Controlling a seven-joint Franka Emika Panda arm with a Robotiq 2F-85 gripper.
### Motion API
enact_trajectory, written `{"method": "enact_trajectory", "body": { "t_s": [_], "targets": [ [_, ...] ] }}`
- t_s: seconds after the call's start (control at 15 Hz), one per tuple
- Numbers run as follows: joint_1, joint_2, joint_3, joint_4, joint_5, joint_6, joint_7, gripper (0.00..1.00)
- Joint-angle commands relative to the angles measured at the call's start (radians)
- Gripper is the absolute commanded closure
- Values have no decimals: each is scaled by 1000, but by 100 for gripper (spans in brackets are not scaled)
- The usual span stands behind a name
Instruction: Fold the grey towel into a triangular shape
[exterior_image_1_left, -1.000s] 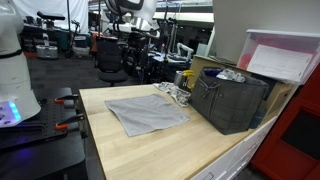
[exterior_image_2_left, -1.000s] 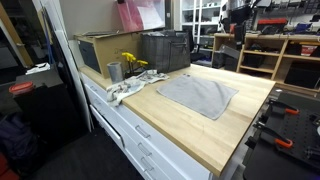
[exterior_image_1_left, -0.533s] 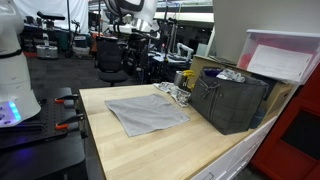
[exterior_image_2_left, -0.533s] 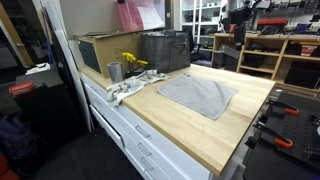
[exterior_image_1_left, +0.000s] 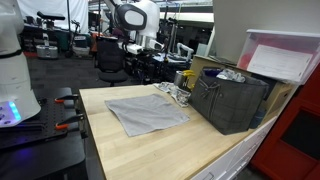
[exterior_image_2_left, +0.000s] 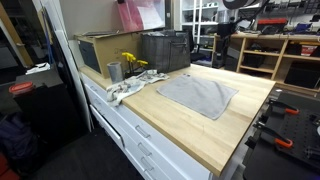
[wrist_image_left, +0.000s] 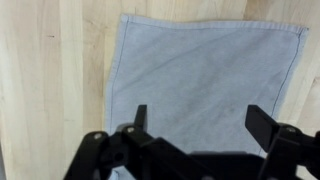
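A grey towel (exterior_image_1_left: 146, 112) lies flat and unfolded on the wooden table (exterior_image_1_left: 170, 150). It also shows in an exterior view (exterior_image_2_left: 198, 95) and fills the wrist view (wrist_image_left: 205, 75). My gripper (wrist_image_left: 203, 120) hangs high above the towel, open and empty, fingers wide apart. In an exterior view the arm (exterior_image_1_left: 135, 20) is up at the back of the table. In an exterior view only its lower end shows (exterior_image_2_left: 232, 6).
A dark fabric bag (exterior_image_1_left: 230, 100) stands on the table beside the towel, with a metal cup (exterior_image_2_left: 114, 71), yellow items (exterior_image_2_left: 131, 62) and a crumpled white cloth (exterior_image_2_left: 125, 90) near it. A cardboard box (exterior_image_2_left: 100, 48) is behind. The table's front edge is well away from the towel.
The arm has come further into view above the back of the table. The towel has not moved.
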Motion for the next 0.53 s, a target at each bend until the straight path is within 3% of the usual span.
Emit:
{"method": "enact_trajectory", "body": {
  "t_s": [0.0,0.2,0.47],
  "targets": [
    [-18,130,26,66,49,70,-4,0],
    [-34,221,42,116,57,82,6,0],
    [-47,231,57,112,34,70,7,0]
  ]
}}
